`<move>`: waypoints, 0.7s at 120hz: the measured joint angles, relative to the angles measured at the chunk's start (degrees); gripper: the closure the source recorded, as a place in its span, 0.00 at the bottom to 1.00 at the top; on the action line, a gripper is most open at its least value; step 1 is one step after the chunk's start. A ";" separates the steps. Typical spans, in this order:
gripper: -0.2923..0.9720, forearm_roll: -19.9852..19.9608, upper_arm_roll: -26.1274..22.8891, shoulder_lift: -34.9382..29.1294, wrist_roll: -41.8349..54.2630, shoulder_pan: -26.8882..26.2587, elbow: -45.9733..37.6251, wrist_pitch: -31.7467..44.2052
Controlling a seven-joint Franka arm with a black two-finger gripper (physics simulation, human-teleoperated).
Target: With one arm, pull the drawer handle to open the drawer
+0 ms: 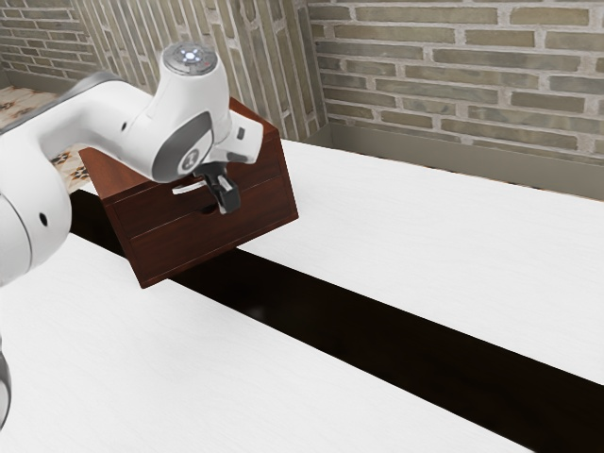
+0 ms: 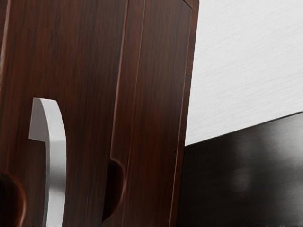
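One dark wooden cabinet [image 1: 260, 203] sits at the exterior frame's upper left, on a white table [image 1: 453, 245]. Its pale handle [image 1: 187, 188] lies just left of the black gripper [image 1: 225, 196], long axis running across the cabinet front. The gripper's opening cannot be told.

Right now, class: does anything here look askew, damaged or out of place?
Nothing is damaged or spilled. The cabinet does seem to stand askew, turned at an angle to the table's dark strip.
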 joint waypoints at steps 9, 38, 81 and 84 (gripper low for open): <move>0.25 -0.01 -0.02 -0.03 0.25 0.50 -0.09 0.58; 0.25 -0.02 -0.03 0.02 0.90 1.50 -0.01 1.68; 0.25 -0.85 -0.02 1.01 1.41 2.31 -0.98 2.13; 0.24 -0.98 -0.02 1.01 1.42 2.28 -1.10 2.15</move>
